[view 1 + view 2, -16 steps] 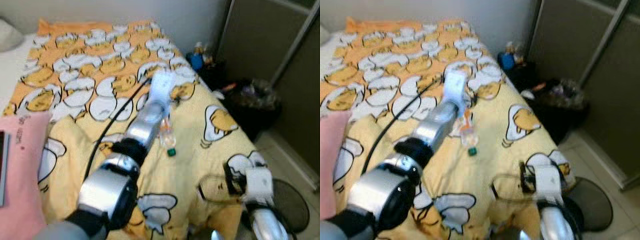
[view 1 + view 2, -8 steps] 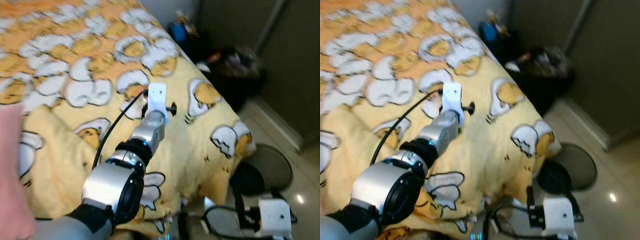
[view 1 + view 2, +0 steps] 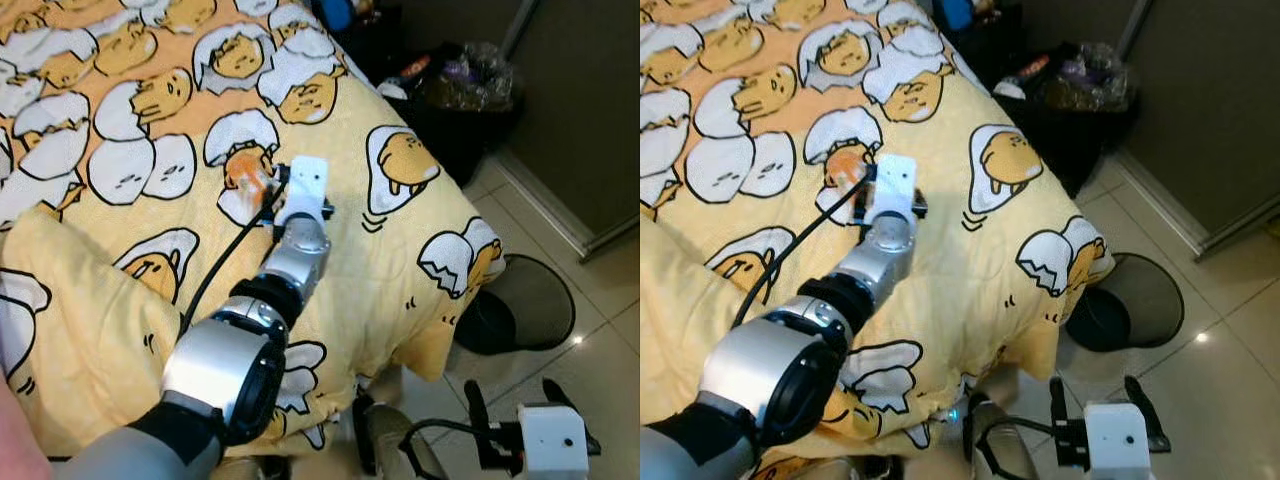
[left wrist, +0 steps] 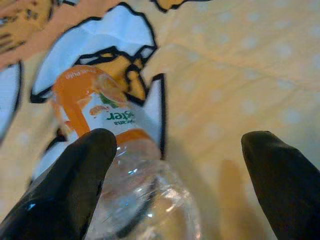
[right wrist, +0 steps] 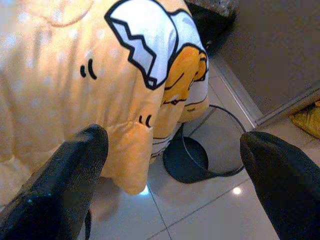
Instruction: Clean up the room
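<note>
A clear plastic bottle (image 3: 246, 172) with an orange label lies on the yellow egg-print duvet (image 3: 400, 250). My left gripper (image 3: 285, 185) reaches over the bed and is down at the bottle, open. In the left wrist view the bottle (image 4: 125, 150) lies between the two fingers, against one finger (image 4: 75, 185), while the other stands well apart from it. My right gripper (image 3: 515, 400) hangs open beside the bed's corner above the tiled floor; in its wrist view the right gripper (image 5: 172, 137) holds nothing.
A black wire wastebasket (image 3: 520, 305) stands on the floor by the bed's corner, also in the right wrist view (image 5: 200, 155). A full black rubbish bag (image 3: 465, 85) and clutter sit by the wall. A dark sliding door (image 3: 590, 110) bounds the right side.
The camera has swung down toward the bed's corner. My left gripper has come down onto the bottle. My right gripper has moved from the duvet's edge out over the floor.
</note>
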`<state>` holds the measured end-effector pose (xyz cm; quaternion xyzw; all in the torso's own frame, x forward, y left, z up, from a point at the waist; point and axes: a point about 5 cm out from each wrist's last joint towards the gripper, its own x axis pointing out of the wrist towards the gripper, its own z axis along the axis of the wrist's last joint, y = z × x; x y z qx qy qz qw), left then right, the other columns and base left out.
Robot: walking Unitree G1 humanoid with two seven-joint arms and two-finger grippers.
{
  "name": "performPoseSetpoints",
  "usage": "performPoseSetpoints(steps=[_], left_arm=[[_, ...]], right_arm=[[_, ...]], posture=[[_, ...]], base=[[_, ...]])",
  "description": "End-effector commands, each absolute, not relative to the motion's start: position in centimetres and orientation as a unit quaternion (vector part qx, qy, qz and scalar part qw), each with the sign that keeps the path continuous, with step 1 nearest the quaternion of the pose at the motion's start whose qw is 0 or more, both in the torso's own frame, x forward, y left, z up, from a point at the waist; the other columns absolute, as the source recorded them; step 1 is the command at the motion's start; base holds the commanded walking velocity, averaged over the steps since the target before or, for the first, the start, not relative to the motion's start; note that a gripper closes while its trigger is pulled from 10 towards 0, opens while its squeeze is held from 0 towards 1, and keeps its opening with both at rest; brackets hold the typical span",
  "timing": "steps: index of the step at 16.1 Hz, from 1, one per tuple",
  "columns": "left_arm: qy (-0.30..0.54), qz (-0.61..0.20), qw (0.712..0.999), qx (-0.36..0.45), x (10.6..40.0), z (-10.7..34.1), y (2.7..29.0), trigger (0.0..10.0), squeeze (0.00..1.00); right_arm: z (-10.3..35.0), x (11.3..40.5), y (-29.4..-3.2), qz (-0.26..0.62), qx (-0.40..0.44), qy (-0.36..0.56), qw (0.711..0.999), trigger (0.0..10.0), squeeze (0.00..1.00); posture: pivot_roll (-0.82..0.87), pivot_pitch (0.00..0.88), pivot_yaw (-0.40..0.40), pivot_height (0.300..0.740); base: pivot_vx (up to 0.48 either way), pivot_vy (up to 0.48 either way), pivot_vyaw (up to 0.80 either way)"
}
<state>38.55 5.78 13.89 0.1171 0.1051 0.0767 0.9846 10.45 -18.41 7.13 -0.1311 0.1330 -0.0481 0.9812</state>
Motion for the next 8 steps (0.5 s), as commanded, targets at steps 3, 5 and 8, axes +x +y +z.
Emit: performPoseSetpoints(steps=[3,5,8], left_arm=[[0.143,0.129,0.968,0.160,37.6,11.1,8.6,10.0,0.00],[0.152,0.147,0.962,0.174,37.3,10.2,10.2,10.0,0.00],[0.166,0.188,0.949,0.190,36.8,9.0,13.7,10.0,0.00]], right_arm=[[6.8,10.1,-18.4,-0.050,-0.133,0.155,0.978,10.0,0.00],[6.7,10.1,-18.4,-0.048,-0.133,0.160,0.977,10.0,0.00],[6.3,10.6,-18.4,-0.045,-0.133,0.164,0.976,10.0,0.00]], posture=[[-0.42,0.327,0.028,0.740],[-0.42,0.327,0.027,0.740],[-0.37,0.321,0.020,0.740]], base=[[0.000,0.000,0.00],[0.000,0.000,0.00],[0.000,0.000,0.00]])
